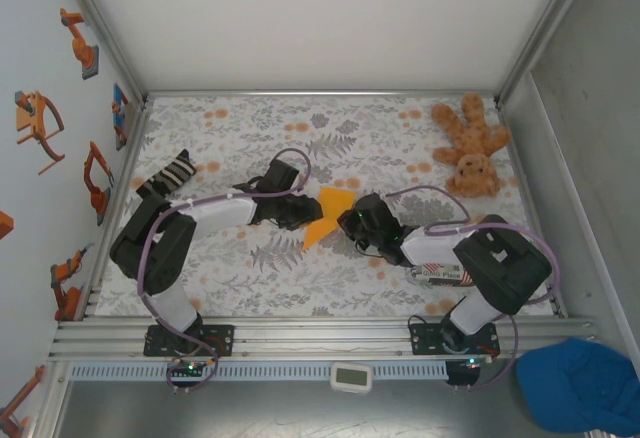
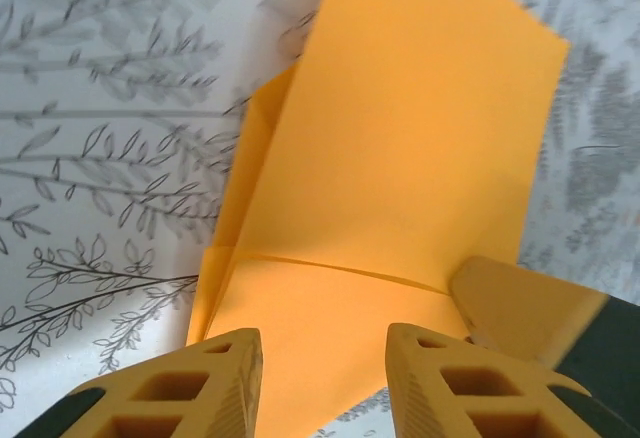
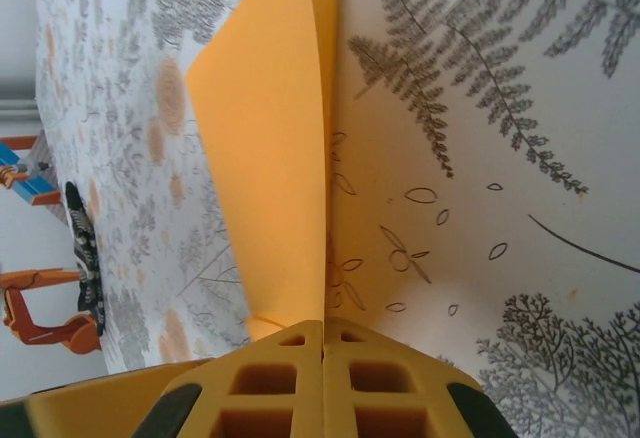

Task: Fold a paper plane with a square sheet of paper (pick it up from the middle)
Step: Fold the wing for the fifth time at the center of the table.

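The orange square sheet of paper (image 1: pixel 328 215) is folded into a pointed wedge and sits mid-table between my two grippers. In the left wrist view the paper (image 2: pixel 400 158) shows a crease across it and a folded flap at its left. My left gripper (image 2: pixel 325 378) is open, its fingers apart over the near end of the paper. One finger of the right gripper (image 2: pixel 520 303) touches the paper's right edge. In the right wrist view my right gripper (image 3: pixel 324 343) is shut on the paper (image 3: pixel 270 138), which rises edge-on out of the seam between the jaws.
A brown plush teddy (image 1: pixel 470 148) lies at the back right corner. A striped sock (image 1: pixel 168 173) lies at the left, beside the left arm's elbow. Aluminium frame rails border the floral mat (image 1: pixel 380 128). A blue cloth (image 1: pixel 580 383) lies off the table at the front right.
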Controlling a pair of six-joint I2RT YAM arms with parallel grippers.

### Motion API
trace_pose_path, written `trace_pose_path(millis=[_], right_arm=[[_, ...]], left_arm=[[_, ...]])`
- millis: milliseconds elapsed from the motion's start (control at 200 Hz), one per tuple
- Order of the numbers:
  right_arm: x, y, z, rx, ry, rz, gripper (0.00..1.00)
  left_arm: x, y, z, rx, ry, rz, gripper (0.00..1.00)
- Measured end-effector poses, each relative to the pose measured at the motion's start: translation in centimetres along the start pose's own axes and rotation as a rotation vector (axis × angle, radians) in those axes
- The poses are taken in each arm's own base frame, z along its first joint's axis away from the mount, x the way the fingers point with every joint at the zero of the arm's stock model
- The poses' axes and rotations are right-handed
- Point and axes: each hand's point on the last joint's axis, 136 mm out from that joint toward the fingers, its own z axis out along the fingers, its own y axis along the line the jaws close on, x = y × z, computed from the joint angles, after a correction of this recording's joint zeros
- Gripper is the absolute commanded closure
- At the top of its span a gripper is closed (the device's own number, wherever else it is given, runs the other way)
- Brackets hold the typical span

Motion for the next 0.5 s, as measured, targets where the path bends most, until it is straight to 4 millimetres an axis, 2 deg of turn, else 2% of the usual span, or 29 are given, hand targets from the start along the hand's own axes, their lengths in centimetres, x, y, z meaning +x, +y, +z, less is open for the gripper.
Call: trace_pose_path(millis=[110, 185, 501], right_arm=[[-0.7, 1.4, -1.2, -0.021, -0.026, -0.006, 1.0], [-1.2, 2.0, -1.9, -0.03, -0.037, 0.0, 1.0], [-2.6, 0.8, -2.8, 0.032, -0.06, 0.049, 1.0]], left_arm=[[-0.5, -1.0, -1.8, 0.028, -0.078, 0.125, 0.5], [-0.2, -1.5, -2.2, 0.026, -0.116, 0.224, 0.47], [2.6, -2.9, -0.4, -0.042, -0.199, 0.672, 0.4]])
